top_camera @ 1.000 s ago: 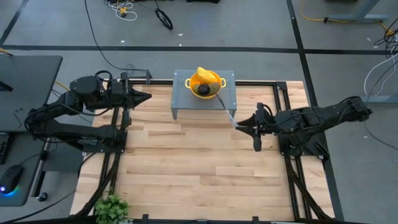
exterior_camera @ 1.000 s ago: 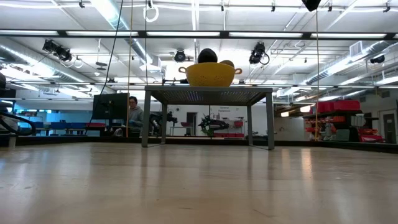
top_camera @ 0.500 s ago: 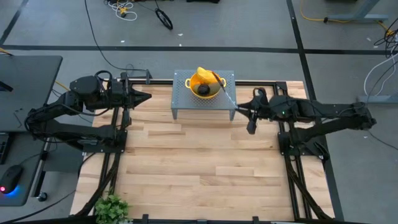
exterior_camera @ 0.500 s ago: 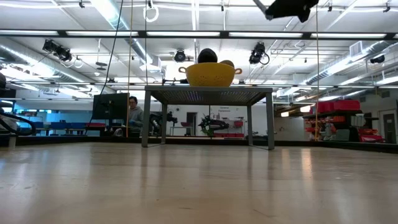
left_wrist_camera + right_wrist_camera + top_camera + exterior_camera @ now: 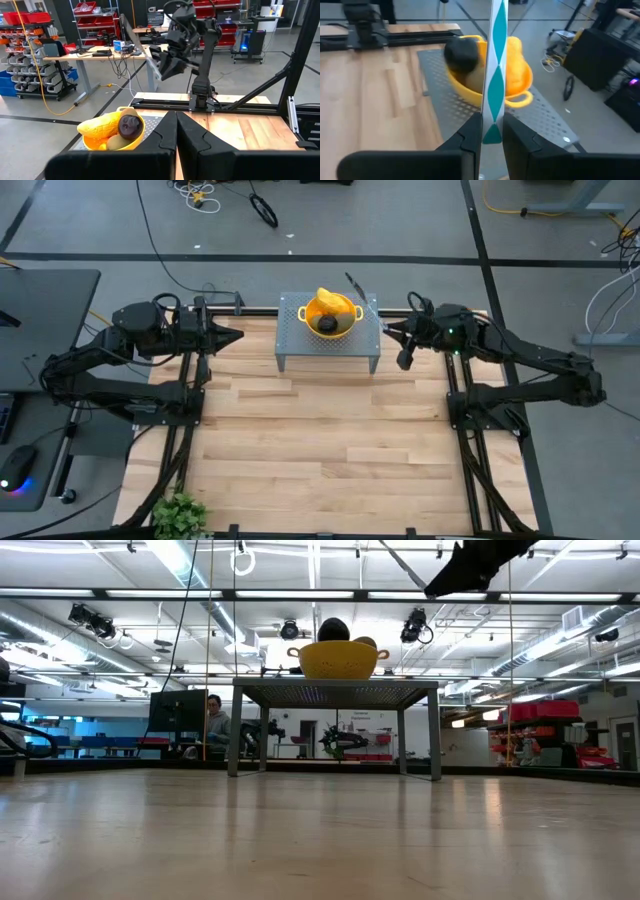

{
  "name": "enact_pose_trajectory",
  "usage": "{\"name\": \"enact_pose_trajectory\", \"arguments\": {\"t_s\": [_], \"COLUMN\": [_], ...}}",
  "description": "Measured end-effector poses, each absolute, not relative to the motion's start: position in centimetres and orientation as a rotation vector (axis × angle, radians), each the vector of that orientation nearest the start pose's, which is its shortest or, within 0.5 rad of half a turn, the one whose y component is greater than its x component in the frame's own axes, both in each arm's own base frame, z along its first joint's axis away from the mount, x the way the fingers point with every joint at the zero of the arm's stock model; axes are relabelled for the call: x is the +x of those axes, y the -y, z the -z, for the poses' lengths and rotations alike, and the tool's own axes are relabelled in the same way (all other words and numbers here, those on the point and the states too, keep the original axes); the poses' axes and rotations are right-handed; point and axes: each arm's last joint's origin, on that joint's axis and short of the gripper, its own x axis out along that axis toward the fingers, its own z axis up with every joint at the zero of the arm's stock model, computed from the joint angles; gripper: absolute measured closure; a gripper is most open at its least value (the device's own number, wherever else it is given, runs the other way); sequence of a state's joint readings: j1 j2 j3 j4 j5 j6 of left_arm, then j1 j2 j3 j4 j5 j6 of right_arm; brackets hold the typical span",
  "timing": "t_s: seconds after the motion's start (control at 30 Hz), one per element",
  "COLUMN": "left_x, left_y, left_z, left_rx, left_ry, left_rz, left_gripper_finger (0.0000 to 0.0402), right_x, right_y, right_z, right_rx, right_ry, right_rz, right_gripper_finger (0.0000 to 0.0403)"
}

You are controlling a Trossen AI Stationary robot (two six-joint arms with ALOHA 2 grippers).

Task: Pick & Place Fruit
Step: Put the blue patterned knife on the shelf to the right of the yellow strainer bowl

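The right tool grips the knife by its handle, blade slanting over the yellow bowl on the small metal stand. The fruit sits in the bowl. The left tool waits clenched at the surface's edge.

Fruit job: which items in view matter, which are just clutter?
Job:
- fruit piled in the yellow bowl
- right gripper, shut on the knife
- grey perforated stand

Clutter:
- potted plant
- floor cables
- left gripper, parked shut

Yellow bowl on grey perforated stand; wooden table.
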State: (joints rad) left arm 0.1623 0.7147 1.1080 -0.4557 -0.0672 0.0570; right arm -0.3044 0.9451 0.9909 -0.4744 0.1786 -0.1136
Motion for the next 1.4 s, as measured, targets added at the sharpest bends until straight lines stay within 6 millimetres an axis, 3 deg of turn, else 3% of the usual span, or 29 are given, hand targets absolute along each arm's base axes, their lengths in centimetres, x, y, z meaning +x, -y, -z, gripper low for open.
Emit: {"name": "enact_pose_trajectory", "arguments": {"t_s": [0.47,0.9,1.27,1.4], "left_x": [11.9,11.8,11.8,11.8], "left_y": [-2.1,-2.1,-2.2,-2.2], "left_z": [-42.0,-42.0,-42.0,-42.0], "left_rx": [0.054,0.056,0.054,0.054], "left_ry": [-0.068,-0.068,-0.067,-0.066], "left_rz": [-0.227,-0.227,-0.238,-0.246], "left_gripper_finger": [0.0398,0.0398,0.0398,0.0398], "right_x": [16.6,16.0,16.6,16.9], "right_y": [10.3,11.4,11.9,12.1], "right_z": [-34.8,-34.7,-33.0,-32.7], "right_rx": [-0.065,-0.022,0.360,0.414], "right_ry": [-0.475,-0.477,-0.507,-0.505], "right_rz": [0.565,0.563,0.654,0.670], "right_gripper_finger": [0.0343,0.0343,0.0343,0.0343]}}
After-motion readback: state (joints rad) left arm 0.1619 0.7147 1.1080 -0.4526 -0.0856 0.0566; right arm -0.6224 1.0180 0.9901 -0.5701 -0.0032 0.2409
